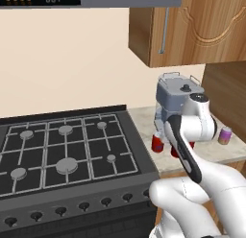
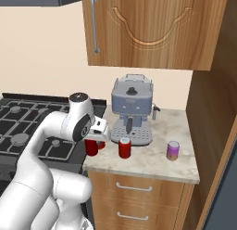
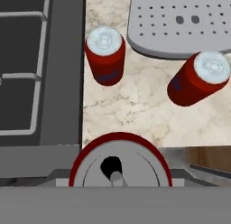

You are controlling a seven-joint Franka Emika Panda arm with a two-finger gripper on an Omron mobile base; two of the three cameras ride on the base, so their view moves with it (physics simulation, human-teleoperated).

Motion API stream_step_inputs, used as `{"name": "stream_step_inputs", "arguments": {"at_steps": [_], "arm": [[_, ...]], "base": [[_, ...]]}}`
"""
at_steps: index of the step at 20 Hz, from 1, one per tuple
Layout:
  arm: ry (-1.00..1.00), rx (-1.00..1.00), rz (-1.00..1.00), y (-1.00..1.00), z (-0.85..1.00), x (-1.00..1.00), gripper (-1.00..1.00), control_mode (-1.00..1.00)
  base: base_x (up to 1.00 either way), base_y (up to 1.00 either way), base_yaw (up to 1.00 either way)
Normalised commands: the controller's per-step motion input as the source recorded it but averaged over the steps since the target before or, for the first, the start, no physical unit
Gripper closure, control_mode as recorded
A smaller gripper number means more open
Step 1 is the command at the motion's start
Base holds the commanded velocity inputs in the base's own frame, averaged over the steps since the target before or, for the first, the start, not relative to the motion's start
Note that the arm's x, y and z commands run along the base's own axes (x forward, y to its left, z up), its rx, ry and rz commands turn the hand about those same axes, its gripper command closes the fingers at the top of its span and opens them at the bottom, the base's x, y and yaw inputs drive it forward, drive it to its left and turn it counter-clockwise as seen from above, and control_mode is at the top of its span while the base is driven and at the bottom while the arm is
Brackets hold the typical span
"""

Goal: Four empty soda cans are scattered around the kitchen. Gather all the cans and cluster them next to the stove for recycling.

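The wide black gas stove with light grey grates and round grey burners fills the left of the scene, and the pale marbled stone counter butts against its right edge, which makes that strip of stone the natural gathering spot. At the back of the counter stands a grey-blue espresso machine with a perforated drip tray, so the cans have to sit in front of it. The white arm reaches over the seam between stove and counter, and its jaws are closed on a red soda can with a silvery top, carried upright above the counter edge just beside the stove, probably so it can be lowered straight down. Two more red soda cans already stand close together on the stone: one hard against the stove's side, the other at the drip tray's front. A small purple soda can sits well apart to the right, seemingly not yet collected.
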Motion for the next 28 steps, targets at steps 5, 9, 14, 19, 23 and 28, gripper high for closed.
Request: {"name": "stream_step_inputs", "arguments": {"at_steps": [5, 9, 14, 19, 23, 28], "arm": [[0.0, 0.0, 0.0, 0.0, -0.25, 0.26, 1.0, -1.0], [0.0, 0.0, 0.0, 0.0, -0.34, 0.17, 1.0, -1.0], [0.0, 0.0, 0.0, 0.0, -0.33, 0.01, 1.0, -1.0], [0.0, 0.0, 0.0, 0.0, -0.22, 0.05, 1.0, -1.0], [0.0, 0.0, 0.0, 0.01, -0.21, 0.16, 1.0, -1.0], [0.0, 0.0, 0.0, 0.05, -0.13, 0.25, 1.0, -1.0]], "base": [[0.0, 0.0, 0.0], [0.0, 0.0, 0.0], [0.0, 0.0, 0.0], [0.0, 0.0, 0.0], [0.0, 0.0, 0.0], [0.0, 0.0, 0.0]]}}
